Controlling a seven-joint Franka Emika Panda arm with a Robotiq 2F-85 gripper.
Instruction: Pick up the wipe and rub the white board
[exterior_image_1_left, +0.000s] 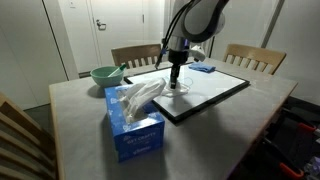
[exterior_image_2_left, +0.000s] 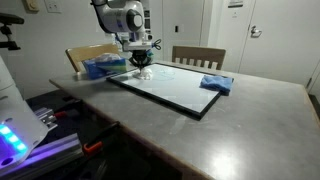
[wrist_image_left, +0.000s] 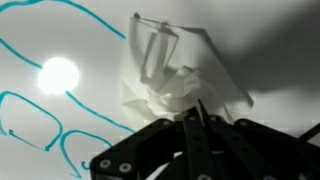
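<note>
The white board lies flat on the table, black-framed, and also shows in the other exterior view. In the wrist view its surface carries blue pen lines. My gripper points straight down over the board's near-left part; it also shows in an exterior view. Its fingers are shut on the crumpled white wipe, which is pressed onto the board. The wipe shows as a small white lump under the fingers.
A blue tissue box with tissue sticking up stands at the board's near corner. A folded blue cloth lies on the board's far end. A green bowl sits at the table's back. Wooden chairs stand around.
</note>
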